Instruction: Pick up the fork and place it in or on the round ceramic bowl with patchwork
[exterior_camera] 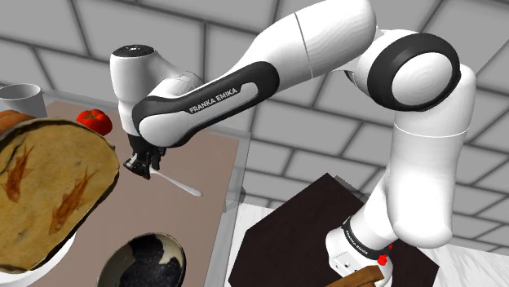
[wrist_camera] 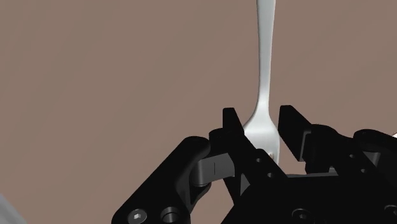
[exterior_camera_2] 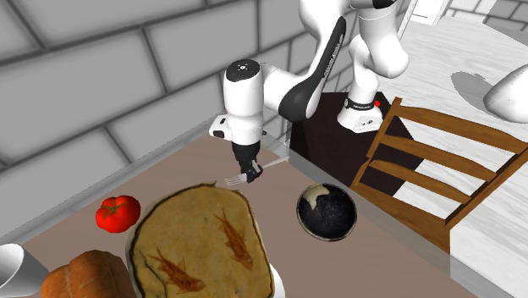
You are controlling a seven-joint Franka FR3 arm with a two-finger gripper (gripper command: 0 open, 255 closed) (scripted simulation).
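A pale fork [wrist_camera: 266, 57] lies along the brown table, its handle pointing away from my hand. My black gripper [wrist_camera: 262, 124] is partly open around the fork's neck, one finger on each side. In the shoulder view the gripper [exterior_camera: 137, 167] is low over the table and the fork's handle [exterior_camera: 181, 185] sticks out to that view's right. The second exterior view has the gripper [exterior_camera_2: 252, 175] on the fork [exterior_camera_2: 272, 163]. The round dark speckled bowl [exterior_camera: 122, 253] with a pale patch stands nearer the front edge, also seen as the bowl [exterior_camera_2: 306, 212]. I cannot tell whether the fork is off the table.
A large flat tan slab with fish prints [exterior_camera: 49, 187] sits close beside the gripper. A red tomato [exterior_camera: 95, 121], a bread loaf [exterior_camera_2: 85, 275] and a white cup [exterior_camera: 23, 99] are behind it. A wooden chair [exterior_camera_2: 423, 169] stands by the table's edge near the dark stand [exterior_camera: 318, 216].
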